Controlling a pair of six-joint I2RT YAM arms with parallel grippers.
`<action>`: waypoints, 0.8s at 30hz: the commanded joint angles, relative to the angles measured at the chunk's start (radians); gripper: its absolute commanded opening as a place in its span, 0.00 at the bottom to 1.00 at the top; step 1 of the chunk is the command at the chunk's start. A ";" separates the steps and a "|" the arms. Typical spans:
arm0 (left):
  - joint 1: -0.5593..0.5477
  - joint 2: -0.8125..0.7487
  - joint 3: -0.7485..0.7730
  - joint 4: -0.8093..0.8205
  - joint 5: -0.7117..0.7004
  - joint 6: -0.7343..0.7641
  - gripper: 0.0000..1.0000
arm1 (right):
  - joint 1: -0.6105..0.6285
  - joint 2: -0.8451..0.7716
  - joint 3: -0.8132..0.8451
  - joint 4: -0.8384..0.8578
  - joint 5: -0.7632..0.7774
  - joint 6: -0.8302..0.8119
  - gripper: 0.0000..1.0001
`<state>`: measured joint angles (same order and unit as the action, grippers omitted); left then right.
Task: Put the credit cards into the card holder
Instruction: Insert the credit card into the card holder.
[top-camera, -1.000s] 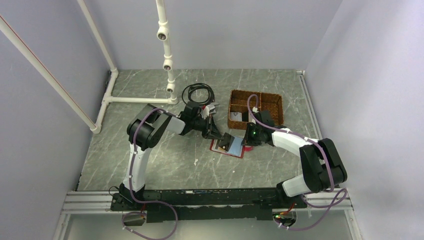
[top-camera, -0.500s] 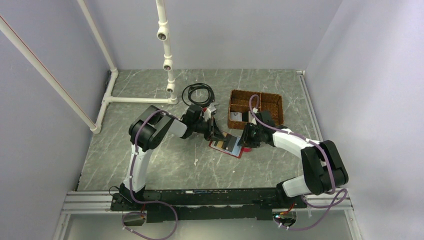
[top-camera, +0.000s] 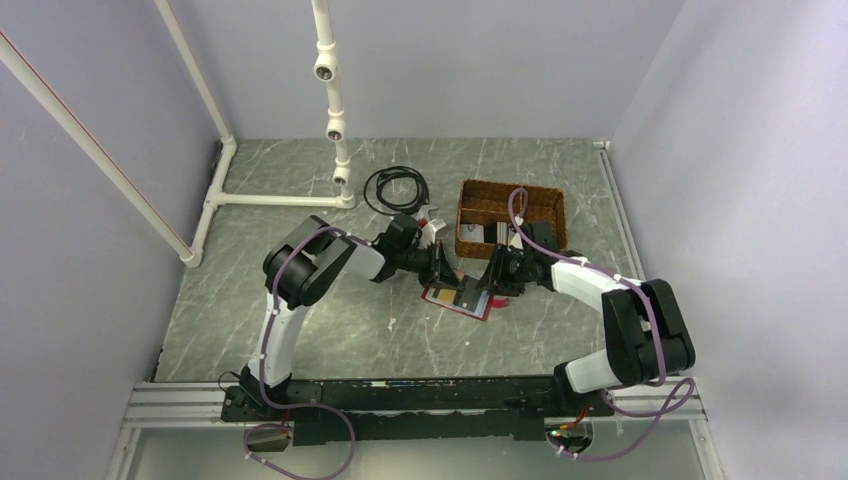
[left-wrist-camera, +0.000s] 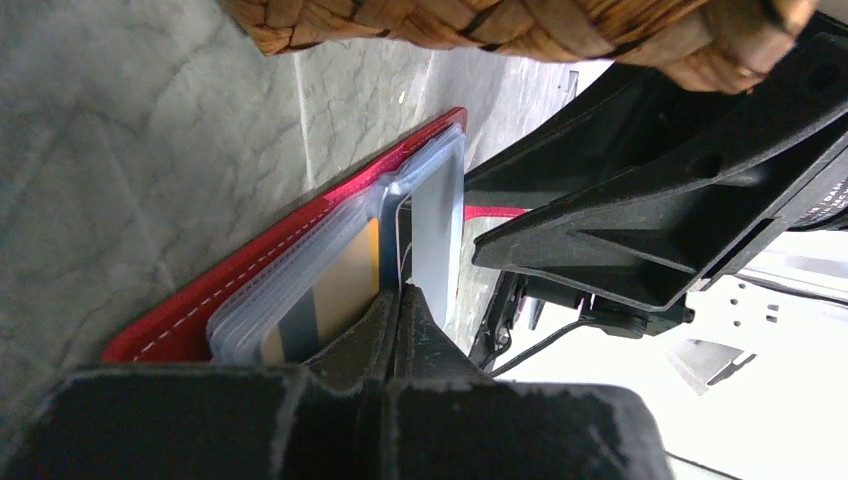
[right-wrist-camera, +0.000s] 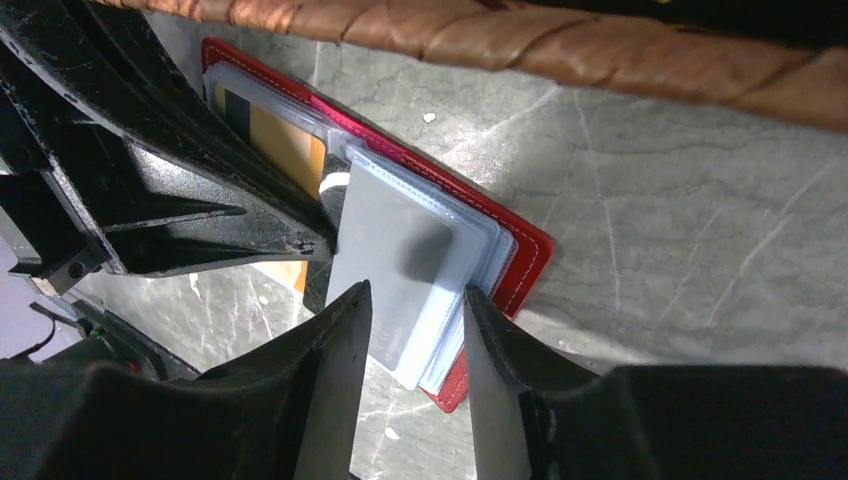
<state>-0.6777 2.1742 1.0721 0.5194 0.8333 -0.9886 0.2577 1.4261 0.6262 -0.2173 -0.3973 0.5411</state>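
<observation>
The dark-red card holder (top-camera: 478, 308) lies open on the table between both arms. A tan card (right-wrist-camera: 285, 150) sits in its left-hand clear sleeves. A pale blue-grey card (right-wrist-camera: 385, 260) lies on the right-hand sleeves. My left gripper (left-wrist-camera: 398, 292) is shut, its tips at the fold pinching a thin clear sleeve leaf, with the tan card (left-wrist-camera: 345, 285) just beside them. My right gripper (right-wrist-camera: 415, 290) hovers open over the grey card's near end, one finger on each side, not squeezing it. From above, the left gripper (top-camera: 447, 272) and right gripper (top-camera: 482, 290) nearly meet.
The brown wicker basket (top-camera: 512, 192) stands directly behind the holder, and its rim (right-wrist-camera: 600, 60) is close above both grippers. It holds a few pale items. A coiled black cable (top-camera: 395, 185) and a white pipe frame (top-camera: 335, 130) lie further back left.
The left gripper has advanced to the right onto the holder's fold. The right gripper has opened, staying about in place. The dark piece seen over the holder earlier is still there and tan now shows beside it.
</observation>
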 joint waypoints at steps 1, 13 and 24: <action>-0.041 -0.022 0.020 -0.057 -0.085 0.052 0.00 | -0.001 0.033 0.000 0.080 -0.071 -0.034 0.41; -0.076 -0.152 -0.027 -0.151 -0.157 0.035 0.39 | -0.053 0.008 0.020 0.006 -0.129 -0.056 0.50; -0.075 -0.117 0.026 -0.257 -0.160 0.098 0.38 | -0.058 0.009 -0.026 0.075 -0.188 -0.002 0.51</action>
<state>-0.7486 2.0335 1.0672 0.2562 0.6804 -0.9077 0.1864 1.4456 0.6220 -0.1967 -0.5488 0.5140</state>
